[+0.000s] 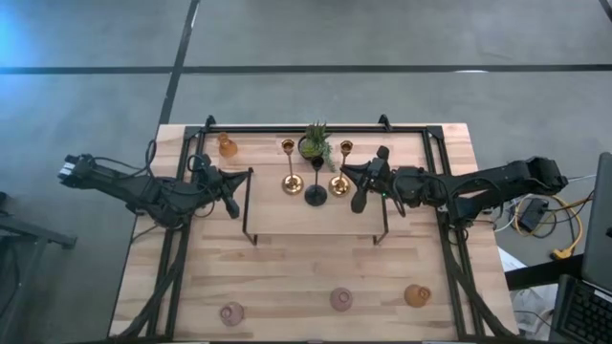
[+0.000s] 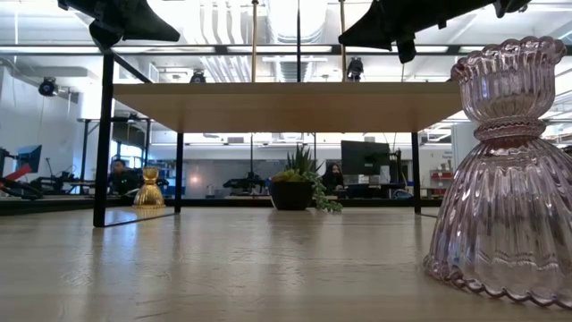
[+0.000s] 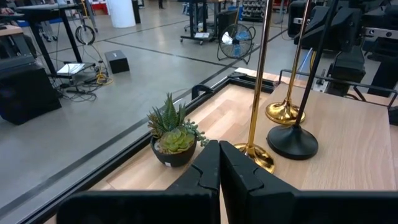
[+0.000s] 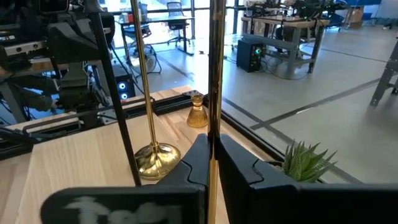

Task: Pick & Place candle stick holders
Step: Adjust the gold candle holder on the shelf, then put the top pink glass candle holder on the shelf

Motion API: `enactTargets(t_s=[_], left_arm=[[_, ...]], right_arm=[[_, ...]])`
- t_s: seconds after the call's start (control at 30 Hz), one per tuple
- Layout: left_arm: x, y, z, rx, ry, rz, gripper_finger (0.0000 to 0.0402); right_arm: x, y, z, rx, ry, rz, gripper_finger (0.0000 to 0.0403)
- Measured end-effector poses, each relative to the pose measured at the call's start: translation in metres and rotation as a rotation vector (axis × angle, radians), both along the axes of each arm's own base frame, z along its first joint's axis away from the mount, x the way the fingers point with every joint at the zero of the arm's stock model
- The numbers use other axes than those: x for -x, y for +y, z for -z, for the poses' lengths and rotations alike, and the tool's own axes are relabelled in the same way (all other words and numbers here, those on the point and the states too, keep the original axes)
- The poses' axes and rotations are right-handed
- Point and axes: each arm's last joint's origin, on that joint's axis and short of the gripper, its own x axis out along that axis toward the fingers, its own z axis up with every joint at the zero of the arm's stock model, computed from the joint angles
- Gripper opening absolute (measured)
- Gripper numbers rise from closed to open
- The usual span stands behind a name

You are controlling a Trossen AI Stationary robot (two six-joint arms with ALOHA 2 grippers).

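1. Nearest the table's front edge stand three squat glass candle holders in a row: a ribbed pink glass holder (image 1: 231,312), a second pink glass holder (image 1: 341,299) and an amber glass holder (image 1: 416,295). The low view shows only one pink one, looming at its right
2. A raised wooden shelf on a black frame (image 1: 287,218) spans the middle of the light wooden table (image 1: 287,277)
3. On the shelf a slim tall black candle holder (image 1: 316,196) stands between two slim tall gold ones, the left gold holder (image 1: 290,182) and the right gold holder (image 1: 340,182)
4. The left gripper (image 3: 219,168) hangs over the shelf's left end, fingers pressed together on nothing, as its wrist view shows
5. The right gripper (image 4: 213,162) is shut on nothing by the right gold holder's stem; only its wrist view shows the stem in line with the seam between the fingers. That holder's base rests on the shelf in the left wrist view
6. Behind the shelf sits a small potted green succulent (image 1: 316,143); the low view puts it at table level, framed by the shelf legs
7. A second amber glass holder (image 1: 227,145) stands at the back left
8. Beyond the table, the low view shows two seated people (image 2: 116,170) at desks
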Motion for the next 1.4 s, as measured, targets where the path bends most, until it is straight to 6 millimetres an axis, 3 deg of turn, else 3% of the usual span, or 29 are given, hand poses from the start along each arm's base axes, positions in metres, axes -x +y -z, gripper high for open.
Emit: enactTargets(t_s=[0.17,0.5,0.77,1.07,1.4], left_arm=[[0.0,0.0,0.0,0.003,-0.001,0.004,0.0005],[0.0,0.0,0.0,0.004,-0.001,0.006,0.0005],[0.0,-0.001,0.0,0.011,0.001,0.029,0.0005],[0.0,-0.001,0.0,0.009,0.002,0.031,0.0005],[0.0,-0.001,0.0,-0.022,0.022,0.036,0.0005]], right_arm=[[0.0,0.0,0.0,-0.001,-0.001,0.0,0.0028],[0.0,0.0,0.0,0.003,0.001,0.0,0.012],[0.005,0.0,-0.002,0.015,0.02,-0.003,0.0168],[0.03,-0.001,-0.012,-0.004,0.061,-0.002,0.0194],[0.075,0.009,-0.029,-0.056,0.061,-0.109,0.0177]])
